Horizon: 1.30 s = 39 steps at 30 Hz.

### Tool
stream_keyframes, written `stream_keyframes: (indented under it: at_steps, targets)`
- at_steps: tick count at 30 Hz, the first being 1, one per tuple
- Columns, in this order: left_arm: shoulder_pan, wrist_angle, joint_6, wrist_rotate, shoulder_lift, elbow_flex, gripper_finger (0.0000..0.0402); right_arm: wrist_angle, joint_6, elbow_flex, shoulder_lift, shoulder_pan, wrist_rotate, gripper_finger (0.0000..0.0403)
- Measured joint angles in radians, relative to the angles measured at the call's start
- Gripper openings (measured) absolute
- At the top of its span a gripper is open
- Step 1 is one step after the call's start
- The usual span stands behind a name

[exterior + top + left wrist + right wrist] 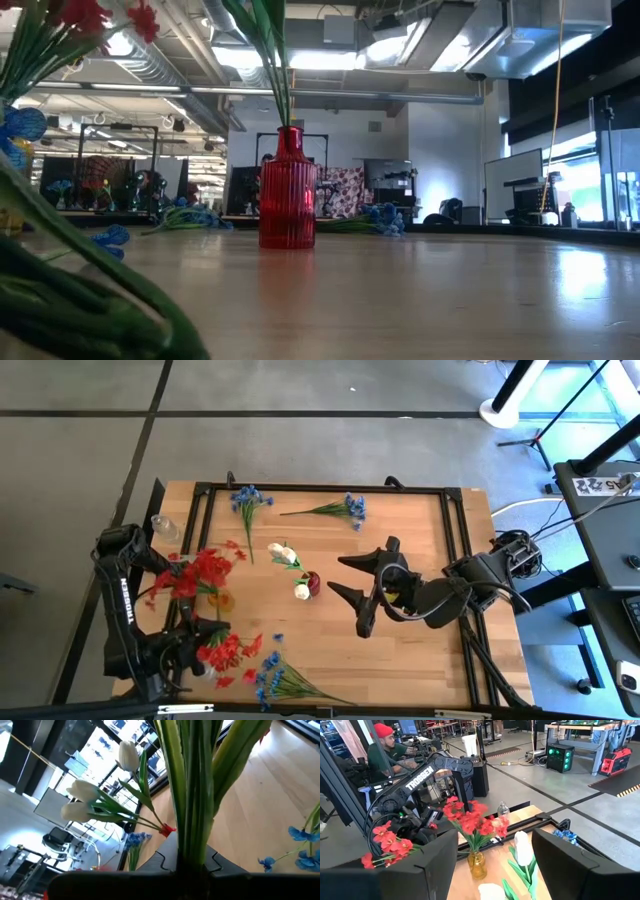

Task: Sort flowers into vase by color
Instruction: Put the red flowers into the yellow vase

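My left gripper (198,634) is at the table's near left, shut on a bunch of red flowers (226,651). More red flowers (205,568) stand in an amber vase (477,864). White tulips (286,556) stand in the red vase (287,190) at the middle of the table. Blue sprigs lie flat on the table at the far left (250,498), far middle (345,509) and near edge (275,680). My right gripper (347,576) hangs open right of the red vase, with nothing between its fingers. My left gripper pinches the green stems (192,820) of the red bunch between its two fingers; the fingers themselves show only as a dark edge in the wrist view. It comes from the table's left, roughly level. The blooms (387,840) stick out past the fingers toward the table's right.
A clear empty vase (165,527) stands at the far left by the black frame rail (320,488) that runs around the table. A person sits beyond the table's left side (382,750). Bare wood lies on the table's right half (420,650).
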<state>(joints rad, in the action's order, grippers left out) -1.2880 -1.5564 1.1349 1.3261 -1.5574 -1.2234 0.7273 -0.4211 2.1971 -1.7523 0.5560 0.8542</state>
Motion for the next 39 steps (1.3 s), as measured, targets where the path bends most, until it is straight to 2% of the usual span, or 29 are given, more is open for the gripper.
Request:
stream_keyframes:
  at_steps: [7, 11, 16, 22, 29, 39]
  targets:
    - [-0.004, -0.013, -0.012, -0.008, 0.003, 0.009, 0.0009, 0.003, -0.001, 0.0, -0.001, 0.0, 0.001, 0.0253]
    - [-0.004, -0.015, 0.058, -0.057, 0.023, 0.06, 0.0009, 0.008, 0.002, 0.001, -0.016, 0.0, 0.01, 0.0253]
    - [0.002, -0.014, 0.101, -0.067, 0.03, 0.105, 0.0009, 0.003, 0.002, 0.001, -0.053, 0.0, 0.002, 0.0253]
    - [0.014, -0.015, 0.188, -0.093, 0.031, 0.126, 0.0009, -0.003, -0.029, 0.0, -0.083, 0.0, -0.029, 0.0253]
    - [0.014, -0.019, 0.377, -0.159, 0.031, 0.157, 0.0009, -0.019, -0.051, 0.0, -0.082, 0.001, -0.053, 0.0253]
    - [0.014, -0.014, 0.401, -0.1, 0.084, 0.129, 0.0009, -0.021, -0.053, 0.0, -0.082, 0.001, -0.054, 0.0253]
